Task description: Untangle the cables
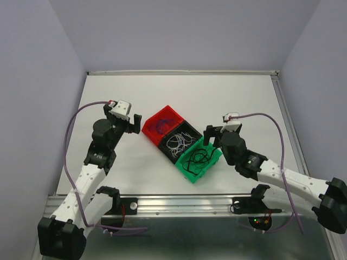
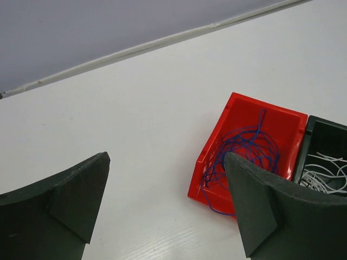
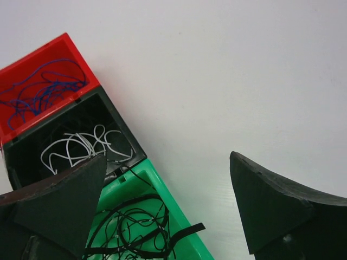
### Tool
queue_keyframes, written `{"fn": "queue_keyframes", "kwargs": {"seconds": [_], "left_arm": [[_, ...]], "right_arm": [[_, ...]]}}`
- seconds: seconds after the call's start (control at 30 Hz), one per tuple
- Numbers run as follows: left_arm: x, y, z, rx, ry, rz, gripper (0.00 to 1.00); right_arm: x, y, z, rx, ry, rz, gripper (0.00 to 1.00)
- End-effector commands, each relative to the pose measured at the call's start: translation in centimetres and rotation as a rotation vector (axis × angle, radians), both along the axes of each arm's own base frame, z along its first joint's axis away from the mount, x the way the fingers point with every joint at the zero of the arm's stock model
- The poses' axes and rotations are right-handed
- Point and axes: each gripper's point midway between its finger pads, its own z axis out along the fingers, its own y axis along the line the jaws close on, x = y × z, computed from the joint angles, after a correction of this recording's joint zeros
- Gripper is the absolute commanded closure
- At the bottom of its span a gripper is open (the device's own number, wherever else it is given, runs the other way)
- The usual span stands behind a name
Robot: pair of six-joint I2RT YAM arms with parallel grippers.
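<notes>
Your three bins touch in a diagonal row on the table (image 1: pixel 244 103): far bin (image 1: pixel 155 118), middle bin (image 1: pixel 193 127), near bin (image 1: pixel 187 174). Each one holds cables (image 1: pixel 181 142).

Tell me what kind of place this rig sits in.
Probably a lab test cell: a white table enclosed by plain walls, a left arm and right arm bolted at its near edge, and a red bin, black bin and green bin of cables.

The left tool (image 2: pixel 167 162) gapes wide along the bottom edge. At right, a red bin (image 2: pixel 212 142) holds blue-purple cable (image 2: pixel 246 145); touching it, a black bin (image 2: pixel 325 130) holds white cable (image 2: pixel 325 170).
</notes>
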Motion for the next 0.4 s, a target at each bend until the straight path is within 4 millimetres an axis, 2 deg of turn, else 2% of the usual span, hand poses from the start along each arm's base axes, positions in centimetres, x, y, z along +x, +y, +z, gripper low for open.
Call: {"fn": "queue_keyframes", "kwargs": {"seconds": [0.0,0.37], "left_arm": [[0.2,0.6,3.2,-0.066,-0.127,0.041,0.01],[-0.5,-0.7,2.8,-0.054,-0.140,-0.044,0.01]], "right_arm": [[1.1,-0.2,3.3,0.129,-0.128,-0.061,0.00],[0.9,-0.5,3.3,0.144,-0.137,-0.077,0.00]]}}
